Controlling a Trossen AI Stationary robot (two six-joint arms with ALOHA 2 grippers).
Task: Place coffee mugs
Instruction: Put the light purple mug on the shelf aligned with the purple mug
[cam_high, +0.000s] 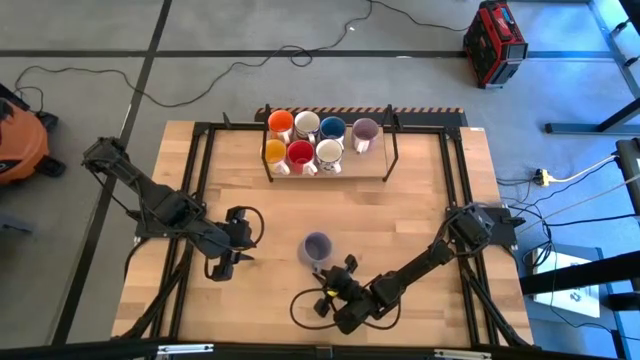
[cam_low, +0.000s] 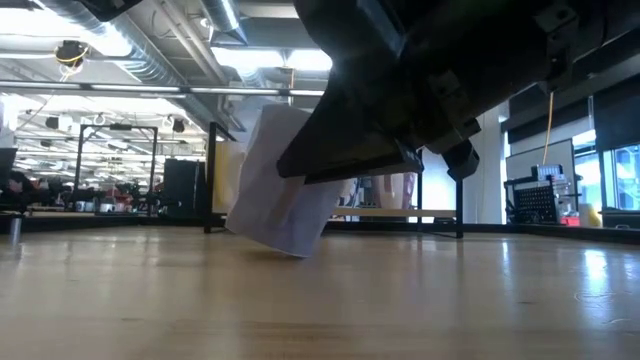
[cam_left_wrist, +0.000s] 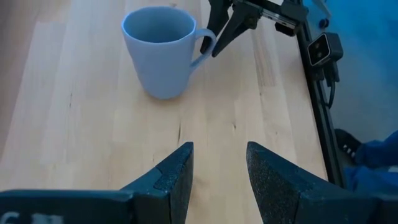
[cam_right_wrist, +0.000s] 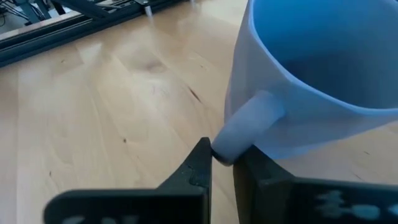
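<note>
Right gripper (cam_right_wrist: 222, 163) clenched on the handle of a pale purple mug (cam_high: 317, 249) at the table's (cam_high: 420, 210) near middle.

Its arm reached low from the right side toward the centre, wrist nearly at the wood, and the two fingers pinched the upper, outer part of the handle — the mug stood tilted in the low view, its open mouth facing up and a little to the right. Left gripper (cam_left_wrist: 219, 174) hovered just to the mug's left, fingers parted and holding nothing, pointed at it. Seven other mugs (cam_high: 317, 140) — orange, white, blue, purple, yellow-orange, red, white — sat in two rows on a rack (cam_high: 385, 165) at the far edge, well apart from both grippers.
</note>
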